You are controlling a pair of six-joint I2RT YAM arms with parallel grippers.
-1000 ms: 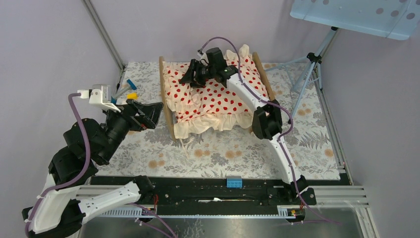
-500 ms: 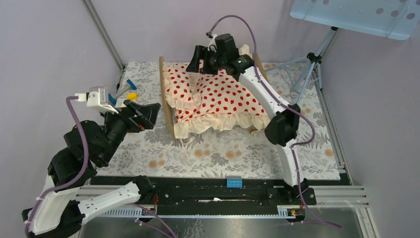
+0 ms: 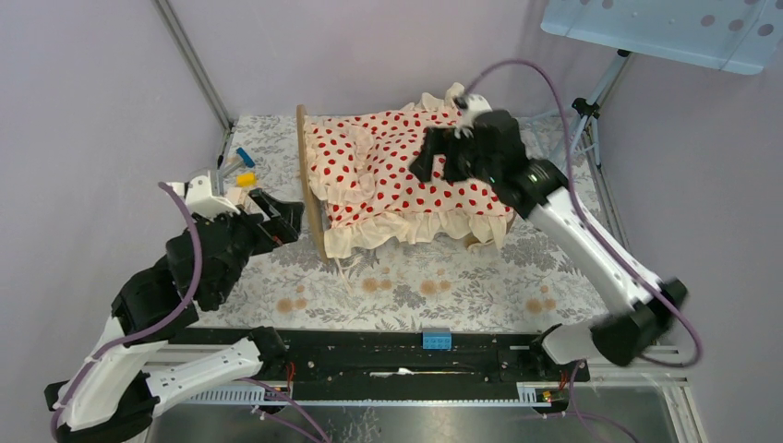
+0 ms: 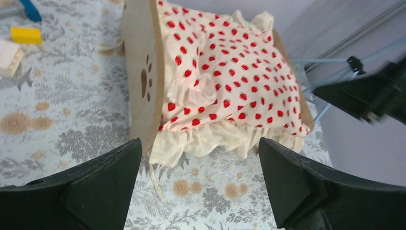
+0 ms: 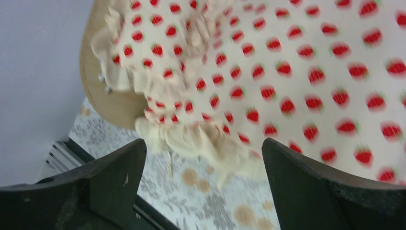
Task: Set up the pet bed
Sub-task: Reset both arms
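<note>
Floral mat (image 3: 415,286); rounded wooden pet bed (image 4: 136,43), ruffled blanket (image 4: 230,72)

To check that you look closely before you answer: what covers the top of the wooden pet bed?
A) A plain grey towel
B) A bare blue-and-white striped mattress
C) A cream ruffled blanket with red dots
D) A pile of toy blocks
C: the cream, red-dotted blanket with its ruffled edge is spread across the pet bed, from the paw-print end board to the far end, and no mattress shows.
</note>
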